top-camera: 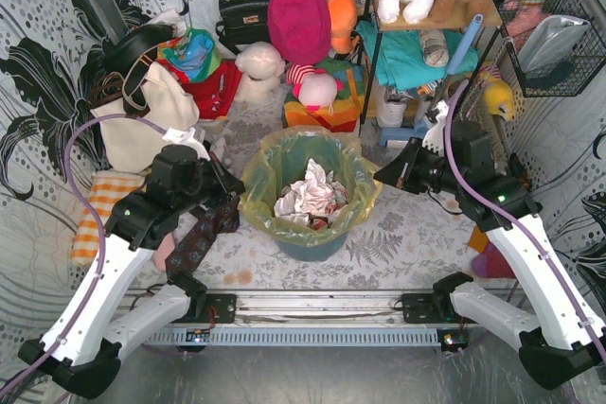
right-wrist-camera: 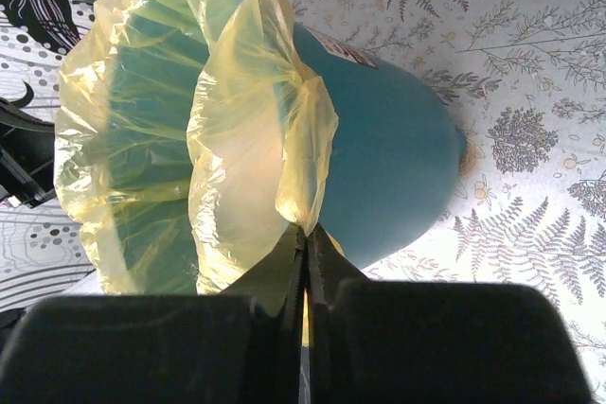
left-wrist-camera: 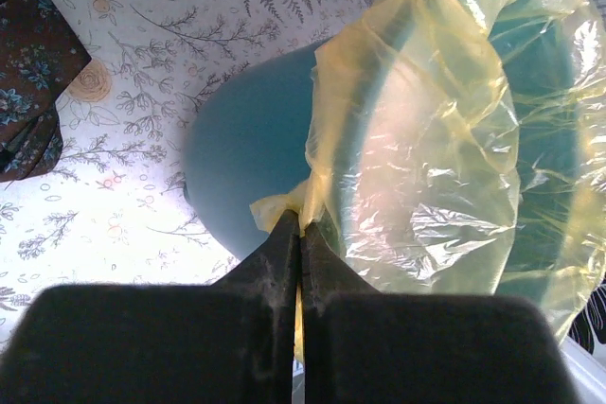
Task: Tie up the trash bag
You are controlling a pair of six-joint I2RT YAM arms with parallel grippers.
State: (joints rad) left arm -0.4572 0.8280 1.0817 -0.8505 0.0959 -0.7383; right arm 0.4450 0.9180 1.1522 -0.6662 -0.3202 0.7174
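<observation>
The trash bag point(top-camera: 265, 172) is thin yellow-green plastic lining a teal bin point(top-camera: 308, 245), its rim folded out over the bin's edge, with crumpled white paper point(top-camera: 308, 198) inside. My left gripper point(top-camera: 237, 198) is at the bag's left rim; in the left wrist view the gripper point(left-wrist-camera: 301, 219) is shut, pinching a fold of the trash bag point(left-wrist-camera: 426, 139). My right gripper point(top-camera: 382, 177) is at the right rim; in the right wrist view the gripper point(right-wrist-camera: 306, 230) is shut on the edge of the trash bag point(right-wrist-camera: 246, 139). Both pinch the overhanging film outside the bin.
A brown patterned cloth point(top-camera: 199, 238) and an orange checked cloth point(top-camera: 95, 215) lie left of the bin. A cream tote point(top-camera: 142, 120), handbags, soft toys point(top-camera: 312, 87) and a shelf rack point(top-camera: 426, 54) crowd the back. A wire basket point(top-camera: 554, 35) hangs at right.
</observation>
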